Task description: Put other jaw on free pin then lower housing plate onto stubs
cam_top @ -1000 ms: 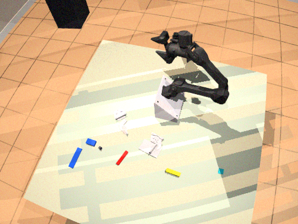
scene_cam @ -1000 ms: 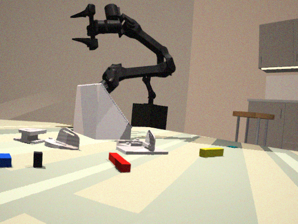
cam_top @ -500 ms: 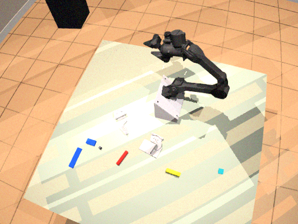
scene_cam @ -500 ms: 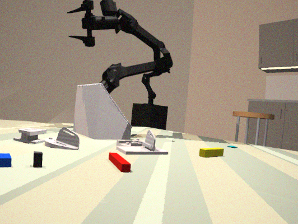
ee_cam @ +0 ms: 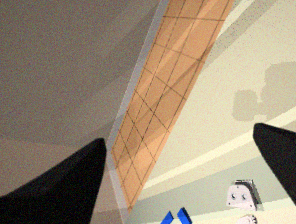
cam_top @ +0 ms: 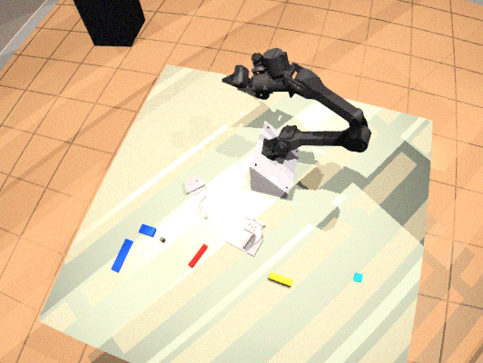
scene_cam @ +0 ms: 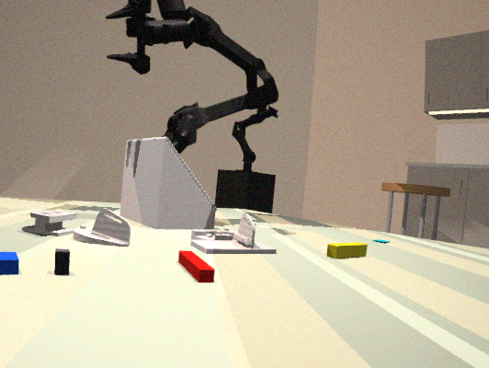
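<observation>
The base plate lies flat on the table, with one pale jaw standing on it. The loose jaw lies on the table left of the base plate, apart from it. The housing plate, with two holes, lies on the table beyond the loose jaw. My gripper is open and empty, high above the table's far side, clear of all the parts. The free pin is too small to make out.
The arm's pale wedge-shaped stand rises behind the parts. Blue blocks, a small black block, a red bar, a yellow bar and a cyan tile lie around.
</observation>
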Available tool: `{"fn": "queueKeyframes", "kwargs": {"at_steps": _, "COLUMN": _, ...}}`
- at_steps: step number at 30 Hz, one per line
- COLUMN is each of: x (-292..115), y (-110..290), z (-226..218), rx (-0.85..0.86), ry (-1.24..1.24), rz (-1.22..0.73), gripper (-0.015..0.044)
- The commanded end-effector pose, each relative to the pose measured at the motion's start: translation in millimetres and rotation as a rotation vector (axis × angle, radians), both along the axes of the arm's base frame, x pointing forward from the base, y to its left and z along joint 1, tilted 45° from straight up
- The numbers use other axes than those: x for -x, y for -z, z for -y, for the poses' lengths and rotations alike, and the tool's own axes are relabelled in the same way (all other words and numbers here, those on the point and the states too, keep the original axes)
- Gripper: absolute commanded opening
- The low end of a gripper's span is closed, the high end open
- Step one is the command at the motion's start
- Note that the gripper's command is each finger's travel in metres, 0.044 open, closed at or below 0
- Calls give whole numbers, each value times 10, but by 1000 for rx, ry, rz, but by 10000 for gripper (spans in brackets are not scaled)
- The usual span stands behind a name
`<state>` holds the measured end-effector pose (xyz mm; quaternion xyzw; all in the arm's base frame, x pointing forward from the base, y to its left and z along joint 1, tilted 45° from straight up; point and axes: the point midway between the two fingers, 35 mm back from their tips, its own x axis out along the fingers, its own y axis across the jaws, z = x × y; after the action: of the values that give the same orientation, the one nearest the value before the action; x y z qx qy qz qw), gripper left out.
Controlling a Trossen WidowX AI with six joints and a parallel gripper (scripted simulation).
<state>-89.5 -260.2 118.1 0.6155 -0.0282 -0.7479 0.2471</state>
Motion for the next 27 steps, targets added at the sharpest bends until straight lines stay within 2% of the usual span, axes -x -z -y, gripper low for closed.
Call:
{"fn": "queueKeyframes", "kwargs": {"at_steps": 1, "x": -62, "y": 31, "z": 43, "rx": -20, "ry": -64, "rz": 0, "gripper": 440}}
{"fn": "queueKeyframes", "kwargs": {"at_steps": 27, "x": -554, "y": 329, "z": 278, "rx": -148, "ry": -546, "rz": -18, "gripper": 440}}
